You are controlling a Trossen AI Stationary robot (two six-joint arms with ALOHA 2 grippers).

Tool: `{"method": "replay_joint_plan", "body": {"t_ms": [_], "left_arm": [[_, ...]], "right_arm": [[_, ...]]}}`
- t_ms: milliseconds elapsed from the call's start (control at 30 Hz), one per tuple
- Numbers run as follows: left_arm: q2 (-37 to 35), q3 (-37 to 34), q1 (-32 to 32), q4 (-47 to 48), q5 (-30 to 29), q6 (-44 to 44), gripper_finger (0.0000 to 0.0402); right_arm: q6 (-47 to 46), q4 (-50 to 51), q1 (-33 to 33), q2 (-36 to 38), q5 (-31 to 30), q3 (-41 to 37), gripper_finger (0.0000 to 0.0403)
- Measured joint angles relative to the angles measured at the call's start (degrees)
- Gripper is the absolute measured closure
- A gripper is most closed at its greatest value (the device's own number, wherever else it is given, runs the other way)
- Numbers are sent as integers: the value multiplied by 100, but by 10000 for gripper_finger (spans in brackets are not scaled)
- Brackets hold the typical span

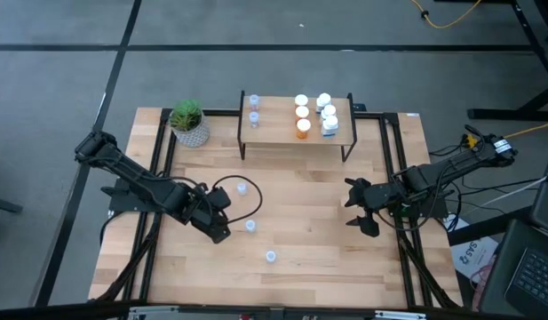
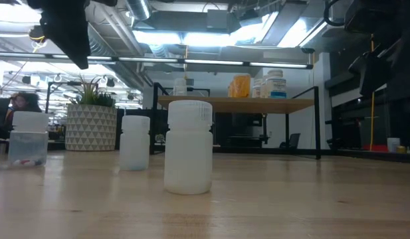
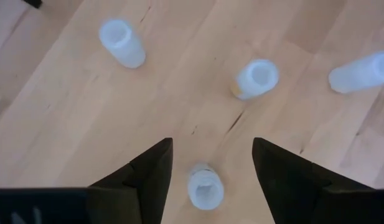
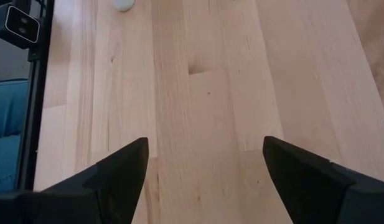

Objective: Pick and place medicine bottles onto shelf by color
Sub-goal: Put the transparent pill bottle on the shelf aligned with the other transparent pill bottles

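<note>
Several small pale bottles stand upright on the wooden table: one (image 1: pixel 242 188), one (image 1: pixel 250 226) and one (image 1: pixel 271 256) nearest the front edge. The shelf (image 1: pixel 282 133) at the far side carries two pale blue bottles (image 1: pixel 253 108), three orange bottles (image 1: pixel 302 114) and three white bottles (image 1: pixel 328 112). My left gripper (image 1: pixel 218 229) is open and hangs high above the table (image 2: pixel 65 30). In its wrist view (image 3: pixel 211 146) a pale bottle (image 3: pixel 205 188) shows below, between the fingers; the gripper hides it in the high view. My right gripper (image 1: pixel 358 206) is open and empty at the table's right (image 4: pixel 205 146).
A green plant in a white pot (image 1: pixel 188 123) stands left of the shelf. Black frame rails (image 1: pixel 391 178) run along the table's sides. Mostly bare wood lies between the two grippers and in front of the shelf. Cables trail off the right edge (image 1: pixel 473 191).
</note>
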State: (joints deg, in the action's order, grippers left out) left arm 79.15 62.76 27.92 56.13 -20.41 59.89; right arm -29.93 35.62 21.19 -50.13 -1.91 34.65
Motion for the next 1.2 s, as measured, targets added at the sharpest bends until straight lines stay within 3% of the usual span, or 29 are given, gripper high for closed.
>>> {"method": "replay_joint_plan", "body": {"t_ms": [267,433,1200], "left_arm": [[252,0,23,-129,275,-88,188],[509,0,39,-159,346,-672,188],[778,2,39,-159,361,-628,188]], "right_arm": [[15,-9,0,0,0,0,85],[15,-14,0,0,0,0,85],[13,-26,1,0,0,0,85]]}}
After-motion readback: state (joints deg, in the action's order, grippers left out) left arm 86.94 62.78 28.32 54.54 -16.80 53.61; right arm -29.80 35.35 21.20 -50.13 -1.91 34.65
